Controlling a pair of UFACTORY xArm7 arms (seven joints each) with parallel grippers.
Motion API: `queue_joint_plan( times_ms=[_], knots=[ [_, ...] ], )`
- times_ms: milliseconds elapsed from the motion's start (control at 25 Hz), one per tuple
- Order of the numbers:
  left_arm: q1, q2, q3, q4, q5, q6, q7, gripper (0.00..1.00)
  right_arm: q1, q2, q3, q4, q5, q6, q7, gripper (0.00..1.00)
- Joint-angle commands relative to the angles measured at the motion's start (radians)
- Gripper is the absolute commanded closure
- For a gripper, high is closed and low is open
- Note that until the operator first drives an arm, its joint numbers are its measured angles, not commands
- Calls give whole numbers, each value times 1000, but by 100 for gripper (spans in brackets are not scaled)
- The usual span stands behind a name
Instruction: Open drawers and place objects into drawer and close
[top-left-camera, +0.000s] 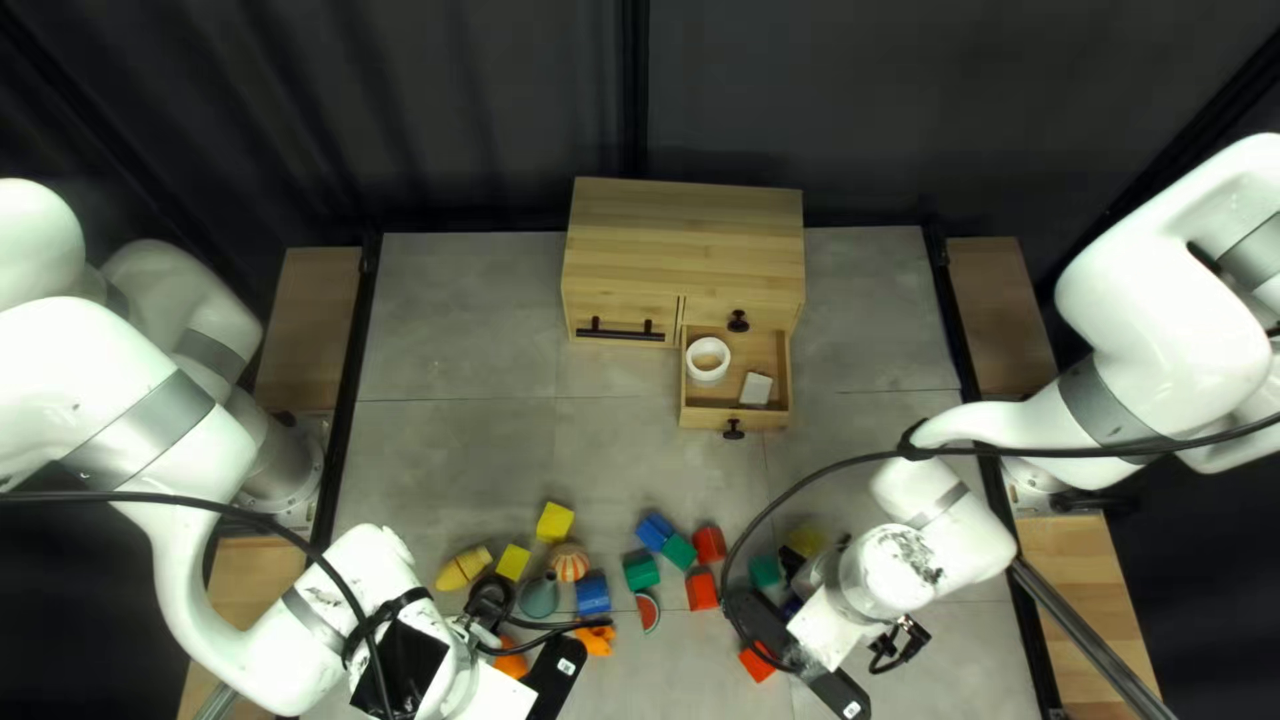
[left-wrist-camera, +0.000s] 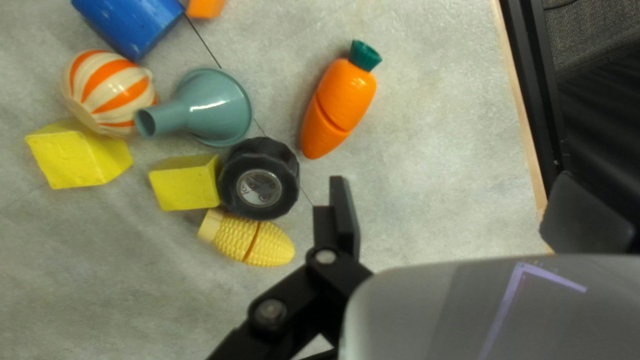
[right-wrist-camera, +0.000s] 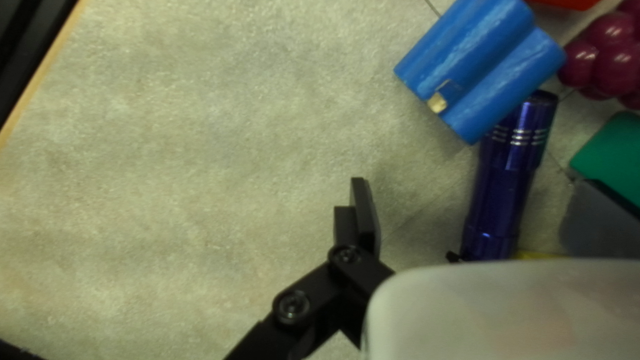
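Note:
The wooden cabinet (top-left-camera: 686, 240) has its lower right drawer (top-left-camera: 734, 418) pulled out, holding a white ring (top-left-camera: 708, 359) and a small pale block (top-left-camera: 756, 388). A shut front with a bar handle (top-left-camera: 620, 331) is beside it. My left gripper (top-left-camera: 554, 678) and right gripper (top-left-camera: 838, 691) are low in the top left view, fingertips hidden. The left gripper (left-wrist-camera: 457, 207) is open over bare table, near a carrot (left-wrist-camera: 339, 100), a black knobbed thing (left-wrist-camera: 260, 179) and toy corn (left-wrist-camera: 250, 239). The right gripper (right-wrist-camera: 477, 210) is open above a dark blue cylinder (right-wrist-camera: 505, 183).
Beside the left fingers lie yellow blocks (left-wrist-camera: 185, 182), a teal funnel (left-wrist-camera: 213, 107) and a striped ball (left-wrist-camera: 109, 93). Ahead of the right fingers are a blue block (right-wrist-camera: 481, 63), purple grapes (right-wrist-camera: 610, 53) and a green block (right-wrist-camera: 613, 157). Red blocks (top-left-camera: 710, 543) are mid-table.

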Motion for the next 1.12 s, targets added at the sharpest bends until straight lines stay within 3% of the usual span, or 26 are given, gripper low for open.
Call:
queue_joint_plan(
  times_ms=[40, 800, 880, 920, 960, 1000, 1120],
  knots=[
    [0, 0, 0, 0, 0, 0, 0, 0, 0, 9, 0, 5, 1, -2, -1, 6],
    [0, 0, 0, 0, 0, 0, 0, 0, 17, 5, -2, -6, -28, -8, 46, 7],
    [0, 0, 0, 0, 0, 0, 0, 0, 15, 11, -2, -5, -27, -14, 44, 18],
    [0, 0, 0, 0, 0, 0, 0, 0, 14, 14, -2, -5, -25, -18, 42, 18],
    [0, 0, 0, 0, 0, 0, 0, 0, 14, 15, -3, -5, -26, -18, 43, 44],
    [0, 0, 0, 0, 0, 0, 0, 0, 14, 15, -3, -4, -26, -18, 43, 88],
    [0, 0, 0, 0, 0, 0, 0, 0, 18, 15, -3, -4, -31, -21, 48, 95]
  ],
)
